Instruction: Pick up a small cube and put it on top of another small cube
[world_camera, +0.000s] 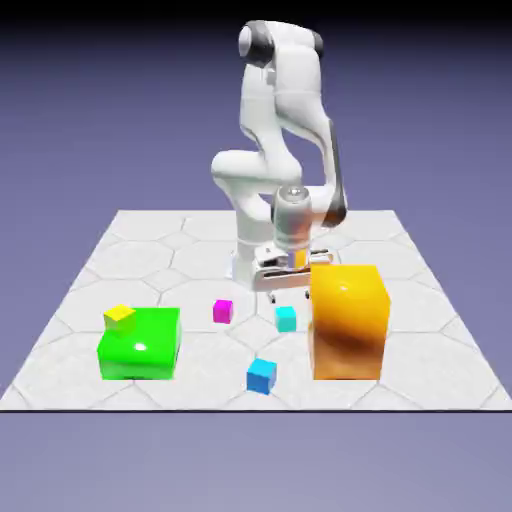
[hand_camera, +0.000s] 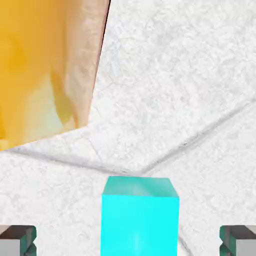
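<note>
1. Two fingers (hand_camera: 18, 241) of the gripper (world_camera: 290, 297) stand wide apart, with nothing clamped between them.
2. The turquoise cube (world_camera: 286, 319) sits on the tabletop (world_camera: 190, 375), a little to the exterior view's right of the middle, between the robot's base and the near edge. In the exterior view, the gripper hangs just behind and above it.
3. In the hand view, the same cube shows large at the bottom edge, between the two fingertips and apart from both. One flat side and a darker face above it are visible.
4. The orange block (world_camera: 347, 322) stands upright beside the turquoise cube, towards the exterior view's right edge of the tabletop. A gap separates the two. Part of the block fills the upper left corner of the hand view.
5. The sky-blue cube (world_camera: 262, 376) lies close to the near edge of the tabletop, around the middle of that edge, nearer the camera than the turquoise one.
6. The magenta cube (world_camera: 223, 311) is on the tabletop to the exterior view's left of the turquoise cube, well apart from it.
7. The green block (world_camera: 141, 344) lies towards the tabletop's near corner at the exterior view's left. The small yellow cube (world_camera: 120, 318) appears to rest on its top, by its left side in that view.
</note>
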